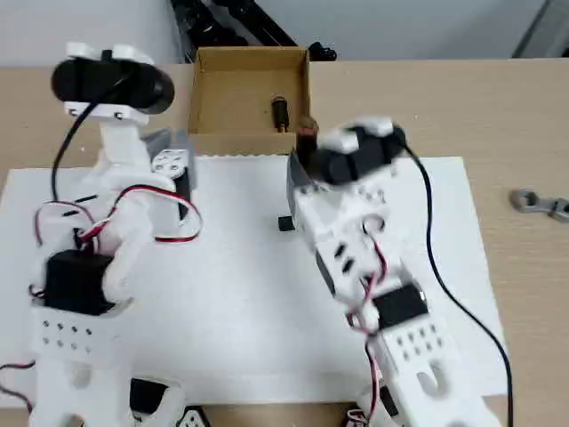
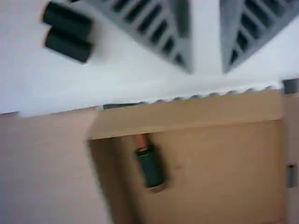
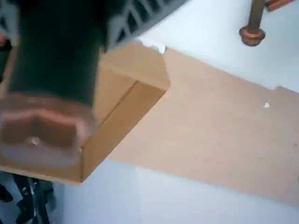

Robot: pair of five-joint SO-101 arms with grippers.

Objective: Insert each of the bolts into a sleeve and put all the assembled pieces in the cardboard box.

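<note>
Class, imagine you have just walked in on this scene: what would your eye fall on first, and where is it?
First comes the right end effector, shut on a bolt-and-sleeve piece at the corner of the cardboard box nearest that arm. Next is one assembled piece already lying inside the box. Then there are two black sleeves side by side on the white sheet, near the right end effector.

A bolt [image 1: 280, 113], apparently sleeved, lies inside the cardboard box [image 1: 233, 98].
</note>
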